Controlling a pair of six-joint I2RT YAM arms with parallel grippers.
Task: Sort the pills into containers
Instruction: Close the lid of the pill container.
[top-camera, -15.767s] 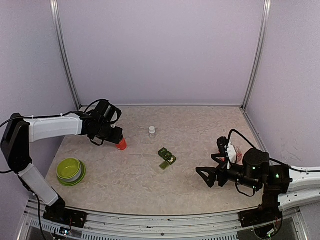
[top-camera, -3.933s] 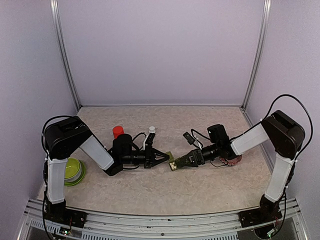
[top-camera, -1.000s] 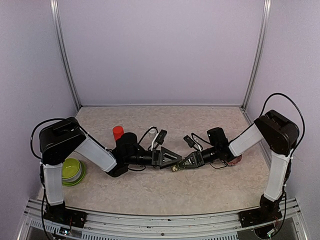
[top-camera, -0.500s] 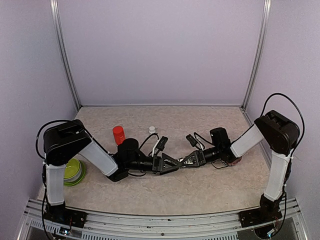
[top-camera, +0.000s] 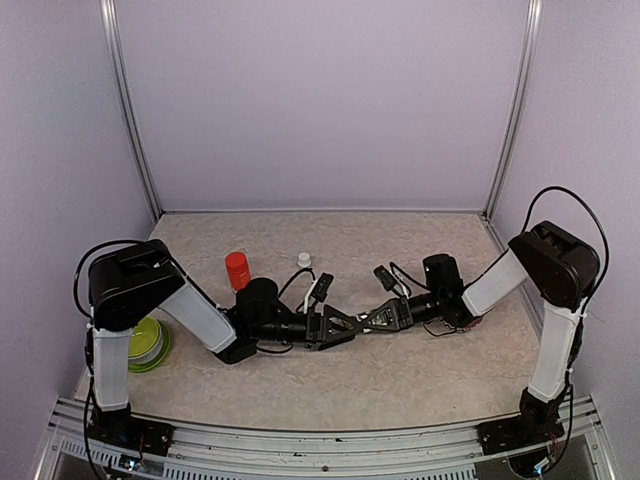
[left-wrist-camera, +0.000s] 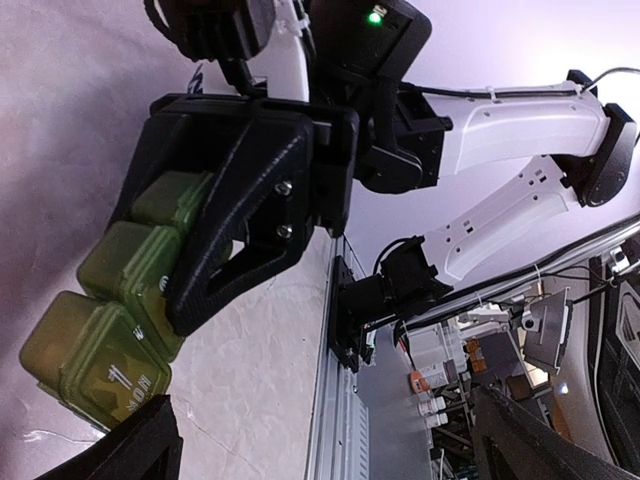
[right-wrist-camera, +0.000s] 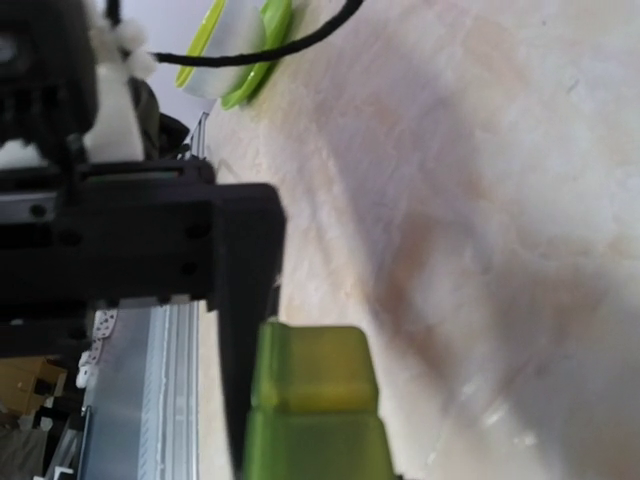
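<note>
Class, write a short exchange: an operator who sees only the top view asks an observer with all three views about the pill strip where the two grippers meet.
Operator: From above, the left gripper and right gripper meet tip to tip. Which one has the strip?
Observer: The left wrist view shows the right gripper shut on the strip, leaving one end compartment free.
Operator: Is the left one closed too?
Observer: No. Its fingers stand wide open.
Operator: Are the lids open?
Observer: All three look shut, and the free end lid shows a white mark.
</note>
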